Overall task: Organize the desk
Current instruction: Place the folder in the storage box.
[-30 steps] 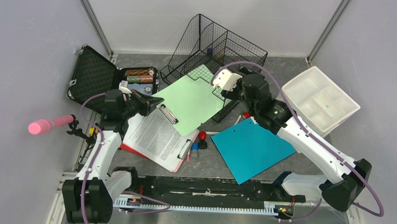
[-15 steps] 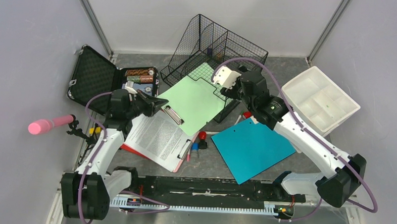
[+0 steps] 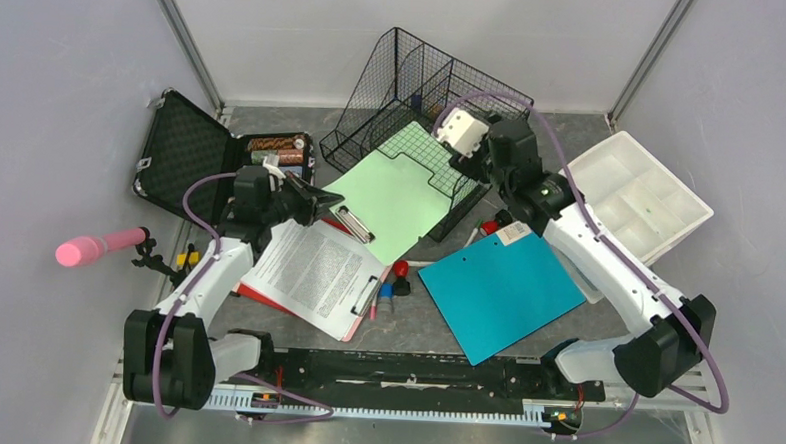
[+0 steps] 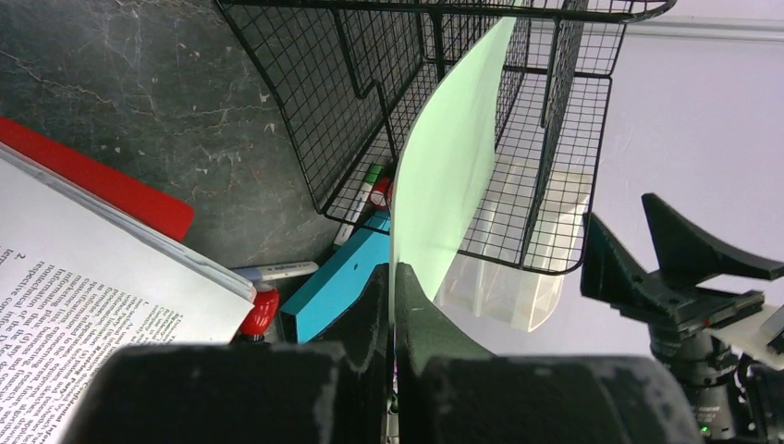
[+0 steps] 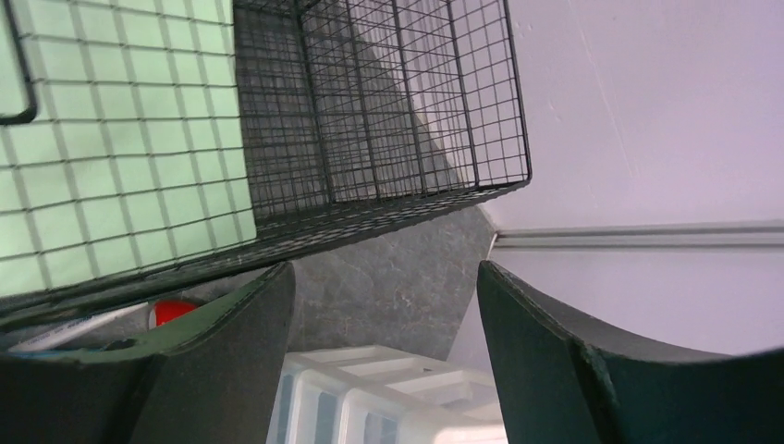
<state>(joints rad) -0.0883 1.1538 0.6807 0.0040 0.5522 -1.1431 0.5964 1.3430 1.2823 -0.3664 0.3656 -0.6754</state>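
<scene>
My left gripper (image 4: 392,289) is fully closed on the near edge of the green board (image 3: 395,192). The board's far end sits inside the wire rack (image 3: 415,83). My right gripper (image 5: 381,277) stands wide open and holds nothing, beside the rack's right side. The desk (image 3: 414,328) lies beneath both arms, with the rack far centre, a teal folder (image 3: 496,292) near right and a white tray (image 3: 635,198) far right.
</scene>
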